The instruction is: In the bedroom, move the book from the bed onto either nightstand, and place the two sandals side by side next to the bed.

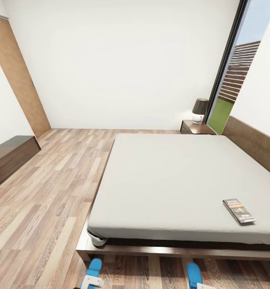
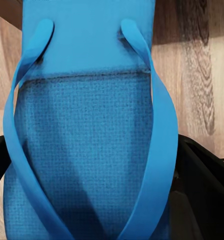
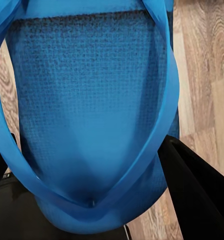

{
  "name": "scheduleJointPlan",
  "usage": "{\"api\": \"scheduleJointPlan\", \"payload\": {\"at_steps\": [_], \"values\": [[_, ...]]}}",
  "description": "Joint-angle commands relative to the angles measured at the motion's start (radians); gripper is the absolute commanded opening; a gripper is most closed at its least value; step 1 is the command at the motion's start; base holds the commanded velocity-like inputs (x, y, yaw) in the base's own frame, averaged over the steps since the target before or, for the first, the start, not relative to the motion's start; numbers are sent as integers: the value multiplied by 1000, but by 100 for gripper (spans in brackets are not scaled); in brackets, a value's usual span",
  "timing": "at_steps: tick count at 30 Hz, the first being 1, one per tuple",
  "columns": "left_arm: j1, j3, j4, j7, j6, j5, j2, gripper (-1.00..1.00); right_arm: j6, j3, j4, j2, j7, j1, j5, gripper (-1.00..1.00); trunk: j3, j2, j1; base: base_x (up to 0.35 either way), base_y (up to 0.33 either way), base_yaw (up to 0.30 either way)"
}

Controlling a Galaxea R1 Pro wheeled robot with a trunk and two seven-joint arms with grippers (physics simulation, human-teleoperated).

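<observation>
Sandals come first, nearest the robot: the left sandal (image 1: 94, 269) and the right sandal (image 1: 194, 273) show at the bottom of the head view, well apart, over the wood-plank floor (image 1: 46, 192) just short of the bed frame (image 1: 159, 252). In the left wrist view the left sandal (image 2: 87, 130) runs lengthwise between the dark fingers (image 2: 204, 190) of the left gripper (image 2: 92, 200), which flank its sides and appear to pinch it. In the right wrist view the right sandal (image 3: 89, 110) sits likewise between the right gripper's (image 3: 87, 215) fingers (image 3: 197, 190), seemingly clamped at the toe end; actual contact is hard to confirm in either view.

Each sandal looks like thin, textured foam with a soft Y-strap: light, bendy, grippy rather than slick, not fragile. Held across the sole's edges it should stay put; the strap would flop if grabbed instead. Laid flat, the two could be slid together on the floor.

Farther on, the book (image 1: 238, 210) lies flat on the grey mattress (image 1: 171, 180), close to its near edge toward the right side. It is a thin paperback, light and slightly flexible; lying flush, it may need a pinch across a long edge or nudging past the mattress edge first.

Farthest, the nightstand (image 1: 196, 127) stands by the window, a lamp (image 1: 199, 109) on it, leaving much of the top free.
</observation>
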Motion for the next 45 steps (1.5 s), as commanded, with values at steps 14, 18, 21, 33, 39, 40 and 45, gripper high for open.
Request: {"api": "scheduleJointPlan", "payload": {"at_steps": [14,18,21,33,39,40,45], "values": [[0,-7,1,-1,7,3,0,-100,2,9,-4,-1,-9,0,-7,-100,-42,-92,50,0,0,0],[0,-7,2,-29,57,2,0,-100,2,11,-3,-2,-9,0,-8,-100,-55,-120,65,0,0,0],[0,-7,1,-44,90,5,0,-100,2,11,-2,-2,-9,0,-8,-100,-64,-141,77,0,0,0],[0,-7,0,-54,107,7,0,-100,2,13,-2,-4,-8,0,-9,-100,-102,-225,123,0,0,0],[0,-7,0,-54,104,7,0,-100,2,13,0,-6,-6,0,-11,-100,-121,-267,146,0,0,0],[0,-7,0,-54,104,7,0,-100,3,13,0,-6,-6,0,-11,-100,-124,-274,150,0,0,0],[0,-7,0,-54,103,7,0,-100,8,13,2,-6,-6,1,-11,-100,-139,-309,169,0,0,0]]}}
